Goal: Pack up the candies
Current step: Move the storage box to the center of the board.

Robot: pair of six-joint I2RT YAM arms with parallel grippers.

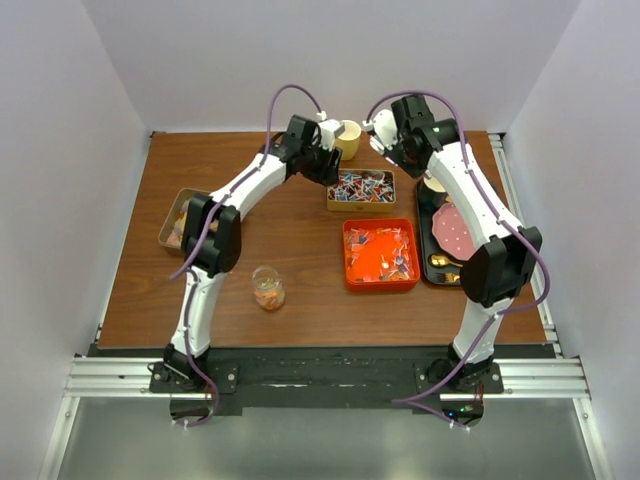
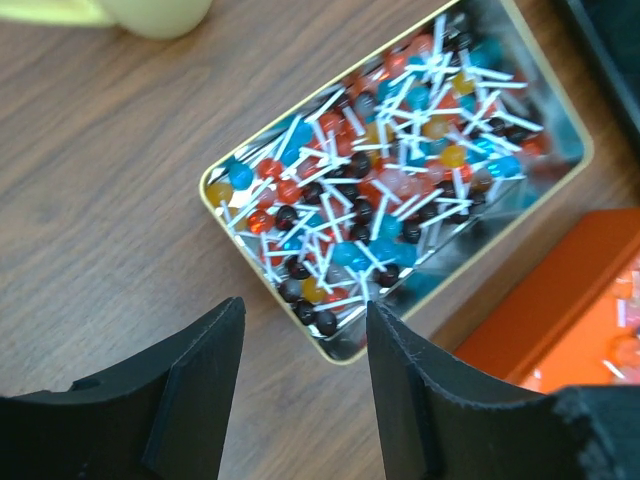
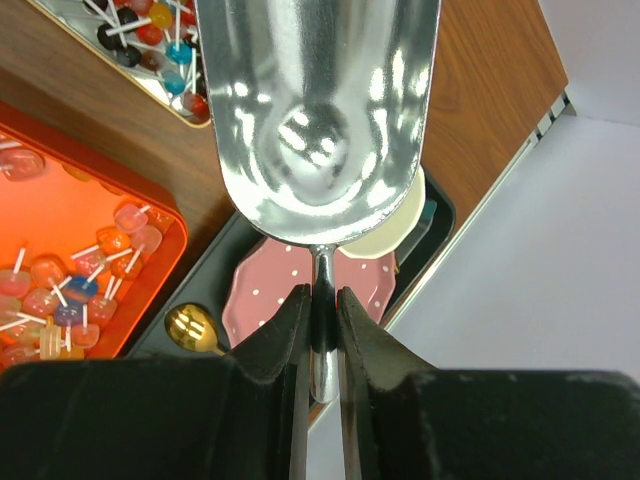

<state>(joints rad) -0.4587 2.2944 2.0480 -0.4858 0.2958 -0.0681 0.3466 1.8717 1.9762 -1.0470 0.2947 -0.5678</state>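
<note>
The candies (image 2: 372,195), small stick-mounted sweets in red, blue, orange and dark tones, fill a gold tin (image 2: 224,222) lying square on the wooden table (image 1: 300,250). More lie scattered in the orange tray (image 1: 352,262) just nearer the arm bases, its far edge almost against the tin's near rim. A few sit in a glass jar (image 1: 268,289) standing alone on open wood. Another tin (image 1: 170,222) at the table's left edge holds some more, partly hidden by the left arm.

The left gripper (image 2: 303,320) hangs over the gold tin's near corner, jaws partly open and holding nothing. The right gripper (image 3: 320,297) is clamped on the thin handle of a metal scoop (image 3: 320,110), raised beyond the tin's far right corner.

A yellow cup (image 1: 349,138) stands just behind the tin. A black tray (image 1: 428,268), near the table's right edge, carries a pink dotted plate (image 1: 453,231) and a gold spoon (image 1: 440,261). Bare wood spreads between jar, orange tray and left tin.
</note>
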